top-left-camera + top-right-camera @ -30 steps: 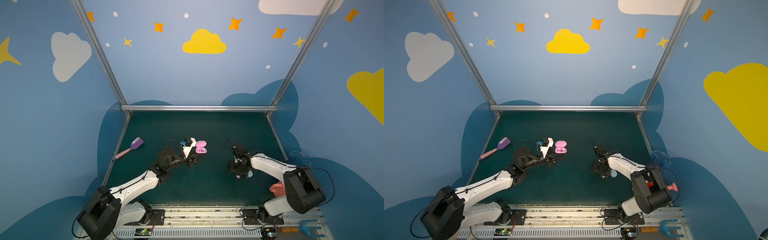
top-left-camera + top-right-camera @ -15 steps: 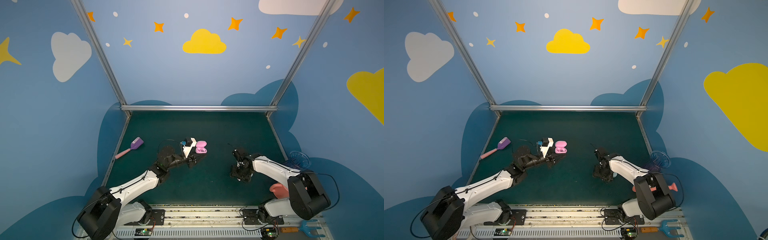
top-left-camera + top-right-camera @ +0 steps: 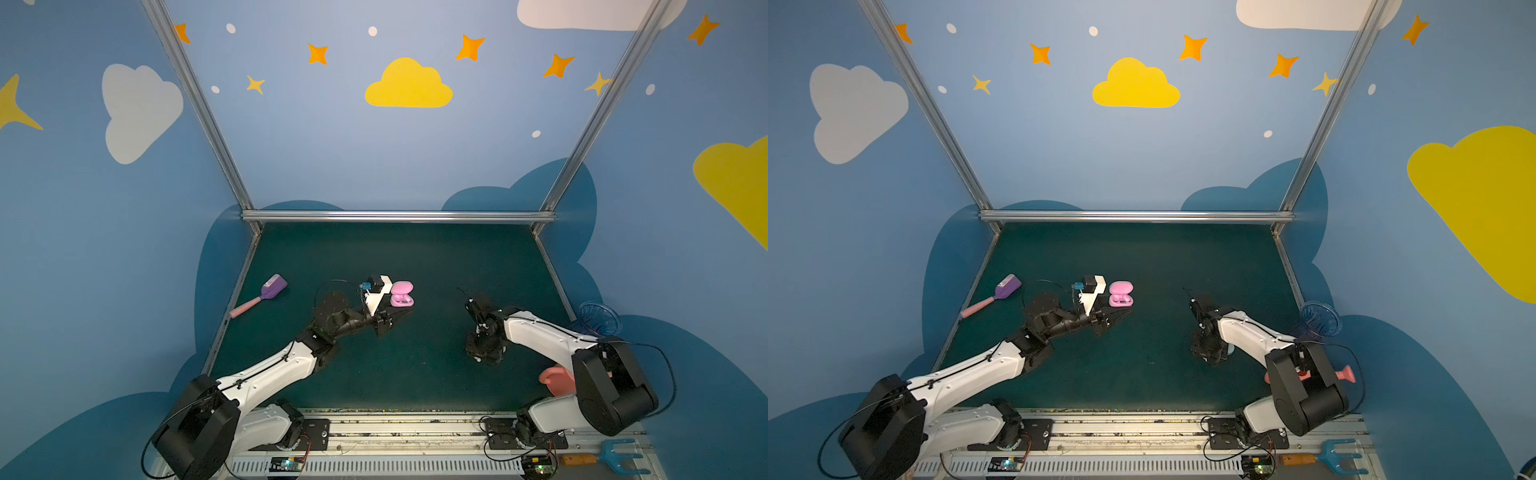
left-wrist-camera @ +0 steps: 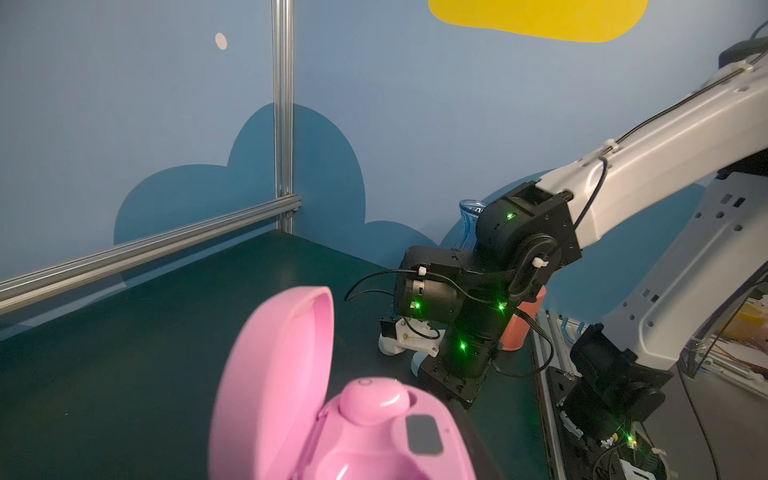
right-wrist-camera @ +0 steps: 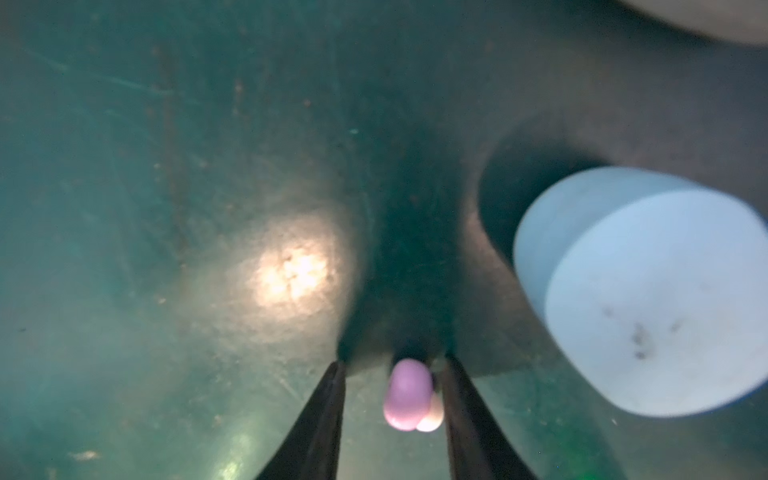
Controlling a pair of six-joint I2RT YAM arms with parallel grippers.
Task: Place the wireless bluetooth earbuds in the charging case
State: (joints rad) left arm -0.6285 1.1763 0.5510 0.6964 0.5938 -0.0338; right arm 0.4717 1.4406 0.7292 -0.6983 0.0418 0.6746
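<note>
A pink charging case (image 3: 402,294) (image 3: 1121,294) stands left of centre with its lid up. Close up, the case (image 4: 374,440) has one pink earbud (image 4: 370,399) seated in a well. My left gripper (image 3: 392,320) is shut on the case's base; only one dark finger (image 4: 478,449) shows beside it. My right gripper (image 3: 484,355) (image 5: 395,363) points down at the mat. A loose pink earbud (image 5: 407,392) lies between its fingers, touching one of them, with a gap to the other, so the jaws stand open.
A pale blue rounded object (image 5: 648,299) lies right beside the right gripper. A purple scoop with a pink handle (image 3: 266,293) lies at the left edge. A clear blue vase (image 3: 598,316) and a salmon object (image 3: 555,380) sit at the right edge.
My right gripper has come down a little toward the front edge, and its jaws have narrowed around the pink earbud. The left arm and the case have not moved.
</note>
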